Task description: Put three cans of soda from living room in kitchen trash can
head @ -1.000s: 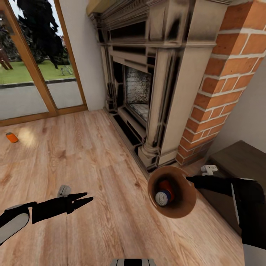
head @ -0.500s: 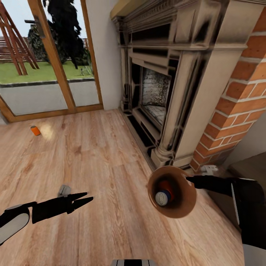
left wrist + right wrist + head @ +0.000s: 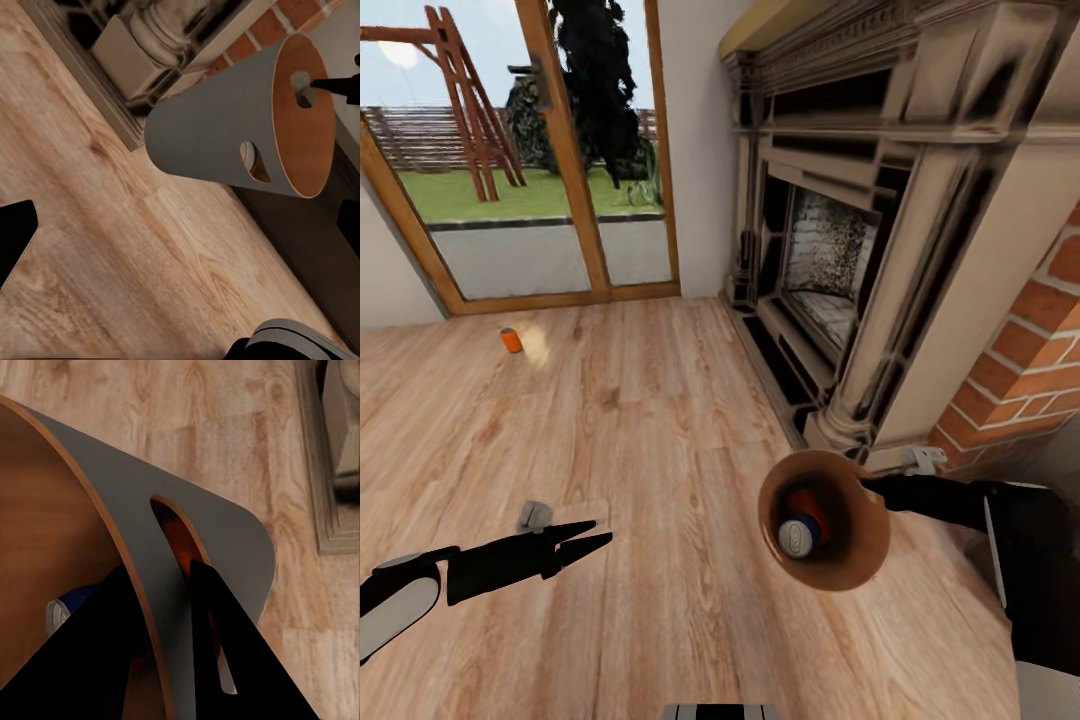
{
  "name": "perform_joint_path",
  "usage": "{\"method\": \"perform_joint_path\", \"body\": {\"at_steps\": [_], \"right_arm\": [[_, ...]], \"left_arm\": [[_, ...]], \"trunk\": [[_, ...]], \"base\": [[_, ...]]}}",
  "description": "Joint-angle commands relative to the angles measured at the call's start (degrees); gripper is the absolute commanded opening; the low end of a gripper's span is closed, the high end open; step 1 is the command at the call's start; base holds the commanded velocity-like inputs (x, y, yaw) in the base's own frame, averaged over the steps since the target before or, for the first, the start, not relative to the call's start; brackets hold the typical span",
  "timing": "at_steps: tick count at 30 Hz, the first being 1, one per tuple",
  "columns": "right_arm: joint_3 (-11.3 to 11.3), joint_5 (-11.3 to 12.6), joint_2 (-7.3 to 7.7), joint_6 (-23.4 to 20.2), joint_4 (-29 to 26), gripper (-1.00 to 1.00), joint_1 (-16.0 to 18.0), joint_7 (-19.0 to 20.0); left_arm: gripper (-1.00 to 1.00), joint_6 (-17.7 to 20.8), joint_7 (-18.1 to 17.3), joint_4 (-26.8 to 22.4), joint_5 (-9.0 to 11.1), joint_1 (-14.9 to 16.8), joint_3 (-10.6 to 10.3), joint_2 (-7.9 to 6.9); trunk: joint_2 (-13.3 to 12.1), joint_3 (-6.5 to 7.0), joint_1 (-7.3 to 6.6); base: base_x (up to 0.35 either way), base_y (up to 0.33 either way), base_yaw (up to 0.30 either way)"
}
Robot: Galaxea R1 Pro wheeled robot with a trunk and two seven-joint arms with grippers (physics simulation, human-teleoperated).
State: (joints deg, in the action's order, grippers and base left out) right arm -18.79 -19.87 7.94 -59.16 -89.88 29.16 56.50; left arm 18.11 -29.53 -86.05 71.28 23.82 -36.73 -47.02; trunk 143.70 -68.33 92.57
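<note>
Two fingers [image 3: 217,660] of our right gripper [image 3: 872,487] pinch the rim wall of the tash can [image 3: 855,560], one inside and one outside, holding it tilted above the wood floor [image 3: 660,420]. Inside lie a blue can of soda [image 3: 800,537] and an orange one [image 3: 807,503]. Our left gripper [image 3: 598,533] hangs over the floor with its fingers wide open, holding nothing. A third, orange can [image 3: 510,340] stands well apart, near the glass door [image 3: 560,200], away from the fireplace [image 3: 830,260].

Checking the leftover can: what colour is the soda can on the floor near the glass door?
Orange can, seen best in the head view.
</note>
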Motion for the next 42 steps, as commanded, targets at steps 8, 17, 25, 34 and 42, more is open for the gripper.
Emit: {"method": "perform_joint_path", "body": {"at_steps": [8,17,25,34,42], "right_arm": [[2.9,1.5,-0.14,-0.8,0.0,-1.0,0.0,0.1],[2.9,1.5,-0.05,-0.8,0.0,-1.0,0.0,0.1],[2.9,1.5,0.12,-0.8,0.0,-1.0,0.0,0.0],[2.9,1.5,0.22,-0.8,0.0,-1.0,0.0,0.1],[2.9,1.5,0.3,-0.8,0.0,-1.0,0.0,0.1]], "left_arm": [[1.0,0.0,0.1,0.0,0.2,0.0,0.1,0.01],[1.0,0.1,0.2,0.0,0.1,0.0,0.1,0.0],[1.0,0.1,0.2,0.0,0.1,0.0,0.1,0.01],[1.0,0.0,0.2,0.0,0.1,0.0,0.0,0.04],[1.0,0.6,1.6,0.0,0.0,0.0,0.1,1.45]], "trunk": [[0.0,0.31,-0.01],[0.0,0.64,-0.01],[0.0,0.94,-0.01],[0.0,1.27,-0.01],[0.0,1.56,-0.01]], "base": [[0.0,0.0,0.264],[0.0,0.0,0.264],[0.0,0.0,0.264],[0.0,0.0,0.264],[0.0,0.0,0.264]]}}
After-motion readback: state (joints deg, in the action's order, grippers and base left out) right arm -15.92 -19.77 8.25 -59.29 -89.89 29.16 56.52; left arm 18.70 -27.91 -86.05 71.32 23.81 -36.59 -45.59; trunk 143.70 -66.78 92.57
